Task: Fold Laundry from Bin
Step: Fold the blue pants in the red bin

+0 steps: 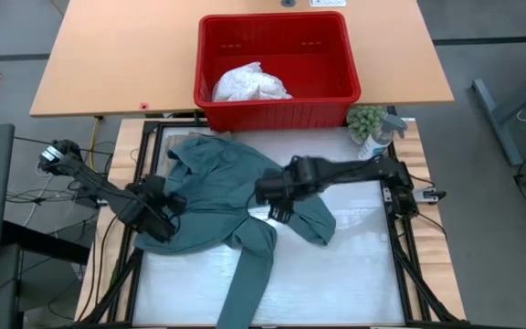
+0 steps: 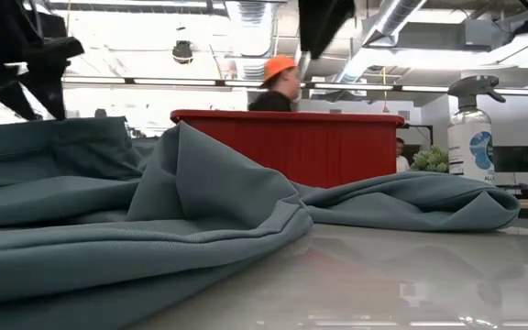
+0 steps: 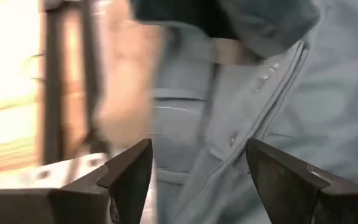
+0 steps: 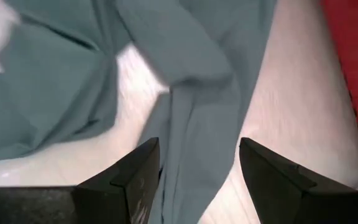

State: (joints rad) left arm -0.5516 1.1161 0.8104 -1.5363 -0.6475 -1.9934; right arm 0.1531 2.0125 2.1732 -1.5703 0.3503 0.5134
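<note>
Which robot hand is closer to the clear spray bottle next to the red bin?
The right one. The right gripper hangs open over the middle of the teal-green cloth shirt, toward the clear plastic spray bottle. The left gripper is open over the shirt's far edge.

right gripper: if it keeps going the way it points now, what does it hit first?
Most likely the teal-green shirt: a fold lies directly ahead of the open right gripper, with the white table surface beneath. Depth unclear.

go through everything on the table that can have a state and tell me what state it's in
Dark teal-green long-sleeved cloth shirt: crumpled, unfolded on the white work surface.
White cloth garment: bunched inside the bin.
Bright red rectangular plastic bin: upright.
Left claw: open, empty.
Right claw: open, empty.
</note>
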